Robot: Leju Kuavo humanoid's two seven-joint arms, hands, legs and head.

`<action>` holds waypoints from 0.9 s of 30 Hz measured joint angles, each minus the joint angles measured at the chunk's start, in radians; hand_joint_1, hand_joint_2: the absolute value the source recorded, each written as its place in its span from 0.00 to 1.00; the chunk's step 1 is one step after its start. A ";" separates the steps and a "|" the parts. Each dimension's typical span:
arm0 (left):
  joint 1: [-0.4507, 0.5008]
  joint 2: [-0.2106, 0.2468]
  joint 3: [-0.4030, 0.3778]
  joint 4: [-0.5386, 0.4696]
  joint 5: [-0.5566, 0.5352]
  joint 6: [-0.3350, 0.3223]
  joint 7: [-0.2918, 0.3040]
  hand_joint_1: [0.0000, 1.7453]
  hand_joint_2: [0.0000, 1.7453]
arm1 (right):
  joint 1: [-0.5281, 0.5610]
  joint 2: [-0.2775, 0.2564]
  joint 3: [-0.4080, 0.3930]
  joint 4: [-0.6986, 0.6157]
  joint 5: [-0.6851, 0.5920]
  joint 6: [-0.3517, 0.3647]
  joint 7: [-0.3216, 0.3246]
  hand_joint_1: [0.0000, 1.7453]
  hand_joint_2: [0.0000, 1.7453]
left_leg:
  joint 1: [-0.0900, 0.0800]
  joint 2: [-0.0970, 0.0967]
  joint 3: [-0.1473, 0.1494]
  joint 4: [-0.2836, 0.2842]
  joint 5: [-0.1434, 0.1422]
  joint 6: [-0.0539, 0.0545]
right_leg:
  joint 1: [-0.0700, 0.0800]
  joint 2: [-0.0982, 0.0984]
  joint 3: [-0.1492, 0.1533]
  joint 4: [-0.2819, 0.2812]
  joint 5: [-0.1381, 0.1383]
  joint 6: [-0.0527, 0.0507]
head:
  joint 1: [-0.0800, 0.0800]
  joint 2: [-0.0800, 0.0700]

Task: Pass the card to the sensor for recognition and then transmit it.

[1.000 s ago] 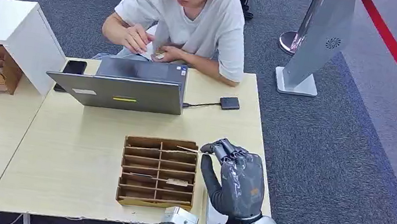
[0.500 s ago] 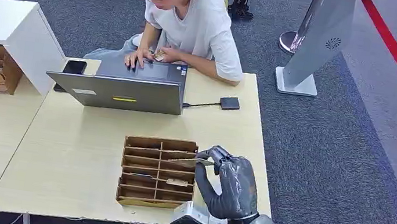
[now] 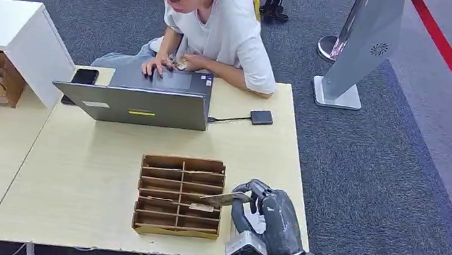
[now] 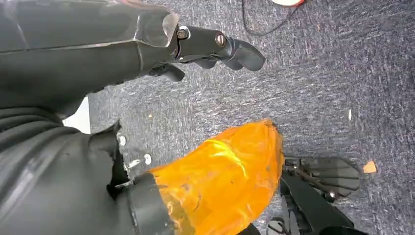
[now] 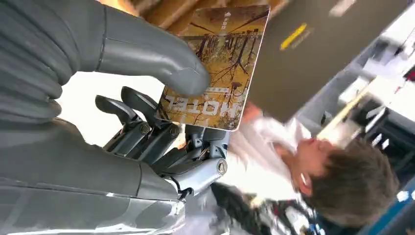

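My right hand (image 3: 271, 217) is raised at the table's (image 3: 91, 168) near right corner, thumb and fingers pinching the card (image 5: 219, 63) flat, just right of the wooden card rack (image 3: 179, 196). My left hand (image 4: 147, 34) hangs over carpet, fingers loosely apart, holding nothing.

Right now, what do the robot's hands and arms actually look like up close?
The right hand has a dark grey shell, a thick grey thumb and darker jointed fingers with small screws, on a silver arm. The left hand has the same dark grey casing and black fingers.
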 joint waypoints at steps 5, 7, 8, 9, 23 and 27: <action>0.002 0.000 0.000 0.000 0.006 0.011 -0.002 0.00 0.00 | 0.078 -0.067 -0.055 -0.013 -0.199 0.066 -0.060 1.00 1.00 | 0.000 -0.001 -0.001 0.000 0.000 0.000 | 0.000 -0.001 0.000 -0.001 0.000 0.000 | 0.000 0.000; 0.003 0.000 0.000 0.000 0.007 0.015 -0.002 0.00 0.00 | 0.117 -0.106 -0.083 -0.016 -0.272 0.084 -0.081 1.00 1.00 | -0.001 -0.001 -0.001 0.000 -0.001 0.001 | -0.001 -0.001 0.000 -0.001 0.000 0.000 | 0.000 0.000; 0.003 0.000 0.000 0.000 0.008 0.017 -0.002 0.00 0.00 | 0.135 -0.127 -0.096 -0.017 -0.304 0.092 -0.088 1.00 1.00 | -0.001 0.000 -0.001 0.000 -0.001 0.002 | -0.001 -0.001 0.000 -0.001 0.000 0.000 | 0.000 0.000; 0.003 0.000 0.000 0.000 0.009 0.018 -0.002 0.00 0.00 | 0.154 -0.147 -0.106 -0.019 -0.332 0.098 -0.092 1.00 1.00 | -0.001 0.000 -0.001 0.000 -0.002 0.003 | -0.001 -0.001 0.000 -0.001 0.000 0.000 | 0.000 0.000; 0.004 0.000 0.000 0.000 0.010 0.029 -0.003 0.00 0.00 | 0.249 -0.331 -0.116 -0.002 -0.472 0.071 -0.059 1.00 1.00 | -0.001 0.000 -0.001 0.000 -0.002 0.003 | -0.001 0.000 0.000 -0.001 0.000 0.000 | 0.000 0.000; 0.004 0.000 0.000 0.000 0.010 0.030 -0.003 0.00 0.00 | 0.248 -0.336 -0.109 0.011 -0.466 0.054 -0.044 1.00 1.00 | -0.001 0.000 -0.001 0.000 -0.002 0.003 | -0.001 0.000 0.000 -0.001 0.000 0.000 | 0.000 0.000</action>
